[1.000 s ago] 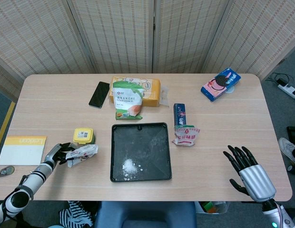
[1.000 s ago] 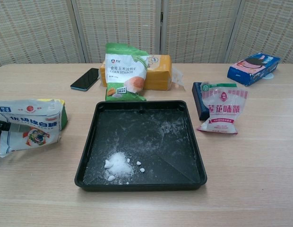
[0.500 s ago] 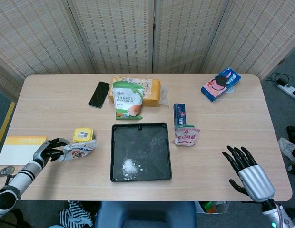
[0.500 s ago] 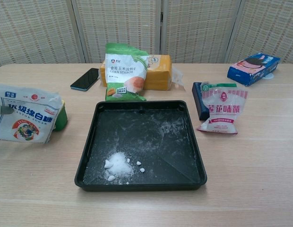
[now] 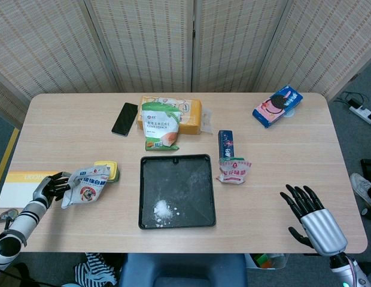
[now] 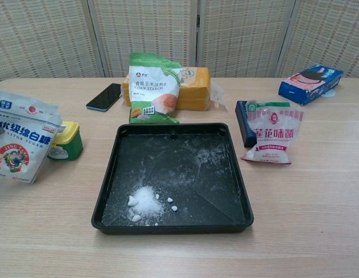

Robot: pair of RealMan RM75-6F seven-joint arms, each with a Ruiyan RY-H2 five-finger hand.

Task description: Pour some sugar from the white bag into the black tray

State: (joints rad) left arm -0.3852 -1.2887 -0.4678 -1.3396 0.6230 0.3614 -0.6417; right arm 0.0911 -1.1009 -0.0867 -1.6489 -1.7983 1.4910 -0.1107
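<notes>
- At the table's left edge, the left hand [image 5: 51, 187] grips the white bag [image 5: 85, 185] by its near side; the bag is upright, its printed face turned toward the chest camera.
- Bag face, chest view [image 6: 20, 141]: Chinese characters in blue and the words "CASTOR SUGAR".
- Just beside the bag, on its tray side, a small green tub with a yellow lid [image 6: 66, 141] stands on the table.
- Centre of the table: the black tray [image 6: 109, 174], dusted white, with a small heap of sugar [image 6: 145, 201] at its near-left corner. Bag and tray are apart, the tub lying partly between them.
- Behind the tray: a green-and-white pouch marked "CORN STARCH" [image 6: 153, 87], leaning on an orange packet [image 6: 198, 88]; a black phone [image 6: 104, 97] lies to their left.
- Right of the tray: a pink-and-white sachet with red Chinese characters [image 6: 273, 135], resting against a dark blue box [image 6: 243, 124].
- Far right corner: a blue biscuit packet [image 6: 311, 83].
- Left table edge, head view: a yellow booklet [image 5: 15, 186]; its lettering is not legible.
- Right hand [image 5: 311, 217] hovers at the near-right edge, fingers spread, holding nothing.
</notes>
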